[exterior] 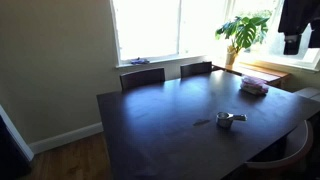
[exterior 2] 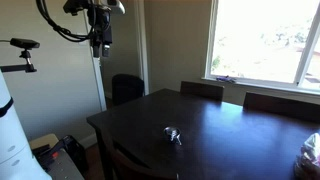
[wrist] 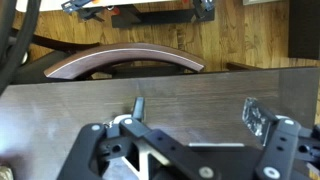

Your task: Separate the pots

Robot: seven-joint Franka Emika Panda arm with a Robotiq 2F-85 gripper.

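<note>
Claw [exterior 2: 100, 46] is held wide open and empty, high over the table's [exterior 2: 240, 120] left end. Pots [exterior 2: 172, 133] are seen together mid-table, well below and to its right.

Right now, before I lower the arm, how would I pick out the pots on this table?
Find the dark wooden table by the window. Out on its middle sits one small, shiny silver cluster: the pots, too small here to tell apart. Their shine sets them apart from the pinkish flat stack at the table's far corner near the potted plant.
</note>
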